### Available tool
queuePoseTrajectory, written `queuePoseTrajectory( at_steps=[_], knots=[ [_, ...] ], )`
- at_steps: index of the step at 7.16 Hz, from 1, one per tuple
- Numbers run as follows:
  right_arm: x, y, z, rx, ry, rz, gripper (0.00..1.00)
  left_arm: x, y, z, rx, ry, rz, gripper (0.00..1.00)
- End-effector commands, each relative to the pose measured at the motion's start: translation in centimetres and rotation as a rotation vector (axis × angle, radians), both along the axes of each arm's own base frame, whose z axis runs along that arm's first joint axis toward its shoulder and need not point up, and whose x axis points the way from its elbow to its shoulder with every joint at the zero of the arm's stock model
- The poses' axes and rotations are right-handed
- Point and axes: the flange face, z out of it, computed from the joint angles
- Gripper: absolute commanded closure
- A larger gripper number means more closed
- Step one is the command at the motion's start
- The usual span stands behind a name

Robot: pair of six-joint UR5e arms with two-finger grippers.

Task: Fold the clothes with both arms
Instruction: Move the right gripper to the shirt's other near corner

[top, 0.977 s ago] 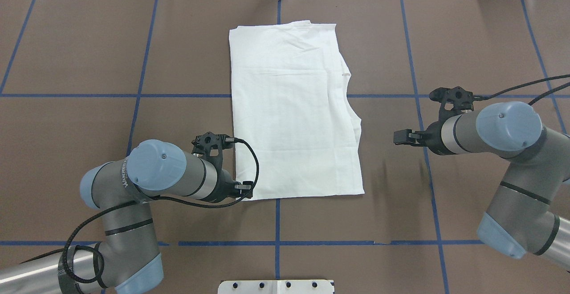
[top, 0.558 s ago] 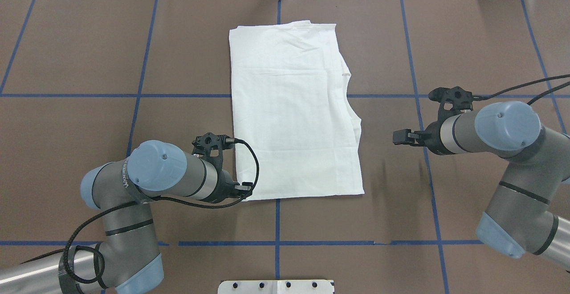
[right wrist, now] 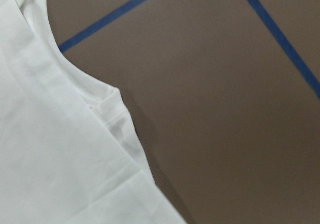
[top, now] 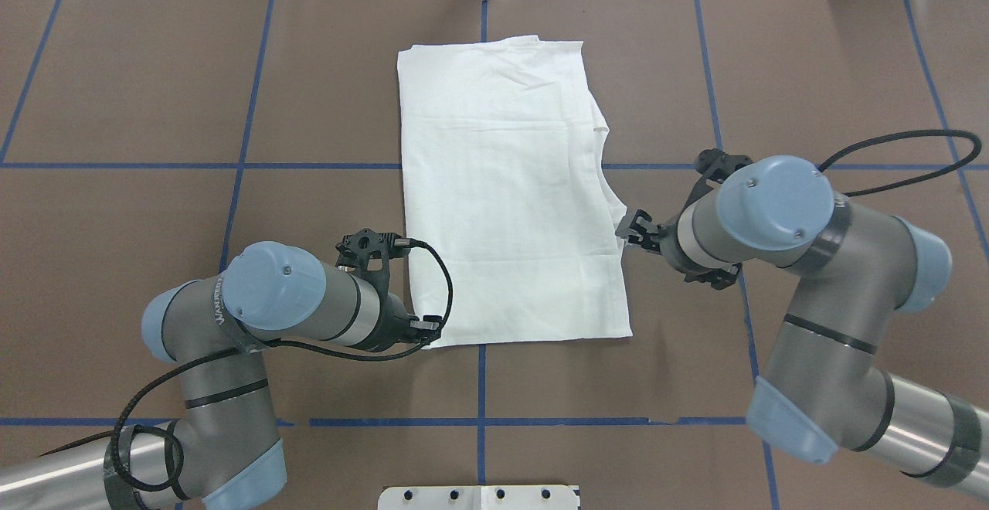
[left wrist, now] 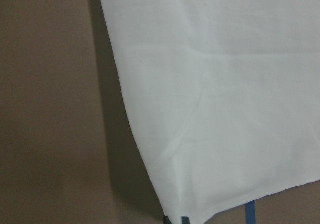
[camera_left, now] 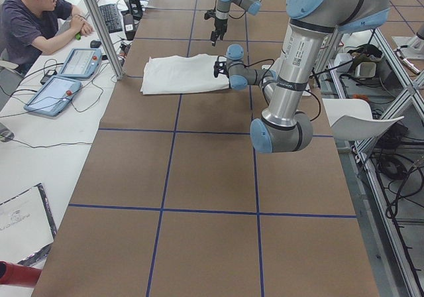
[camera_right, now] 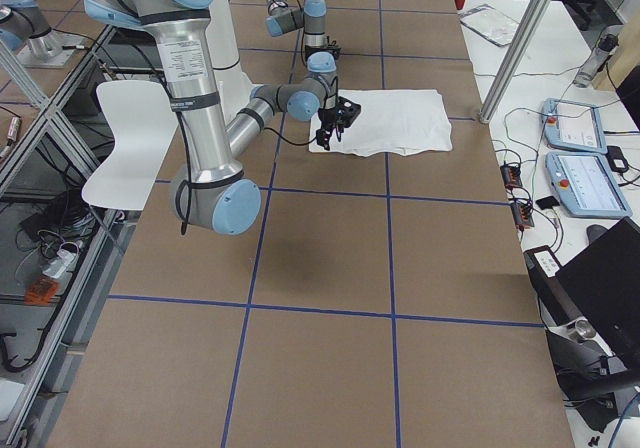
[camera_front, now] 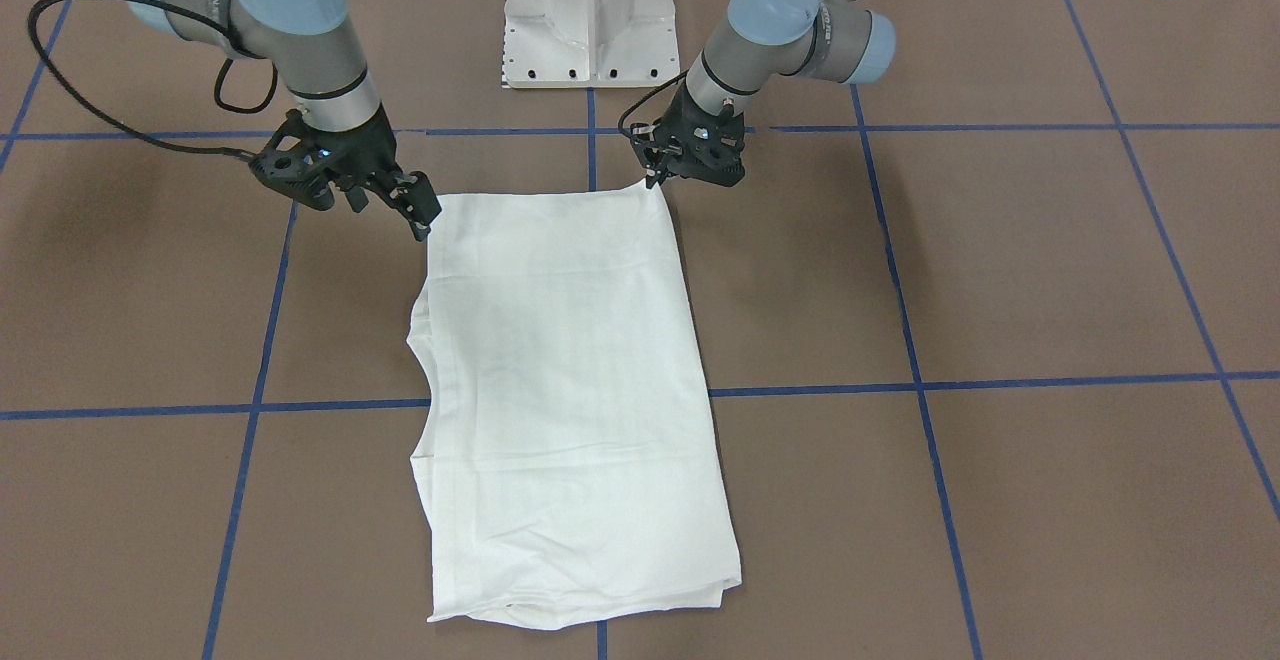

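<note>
- Garment: a white T-shirt, folded into a long flat rectangle, lies on the brown bench with its blue tape grid, straight out from the white pedestal base.
- Its long axis runs directly away from that base, with one short edge facing the base and the other far from it. No collar or print shows, so I cannot tell which end is the neck. Stepped layers show along the long edge on the robot's right.
- The black left pincer sits at the base-end corner on the robot's left, jaws nearly together and, as far as I can judge, pinching that corner.
- The black right pincer hovers at the opposite long edge, jaws apart, holding nothing.
- The free base-end corner lies from that pincer toward the base, along the edge, and the right arm is clearly the nearer one.
- With both corners held, the fold would likely carry the base-end edge along the long axis, away from the base.
</note>
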Motion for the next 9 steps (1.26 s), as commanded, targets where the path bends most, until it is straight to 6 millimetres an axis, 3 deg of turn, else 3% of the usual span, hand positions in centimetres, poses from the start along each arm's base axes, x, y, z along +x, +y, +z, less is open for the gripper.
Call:
queuePoseTrajectory(
  at_steps=[1, 3, 9],
  knots=[
    [-4.5, 3.2, -3.0, -0.110, -0.024, 0.132, 0.01, -0.2, 0.1, -0.4, 0.003, 0.009, 0.001, 1.00],
    [-7.6, 2.8, -3.1, -0.140, -0.007, 0.197, 0.02, -0.2, 0.1, -0.5, 0.003, 0.013, 0.004, 1.00],
    [-10.5, 3.1, -0.6, -0.247, 0.038, 0.323, 0.04, -0.3, 0.2, -0.5, 0.006, 0.017, 0.005, 1.00]
  ],
)
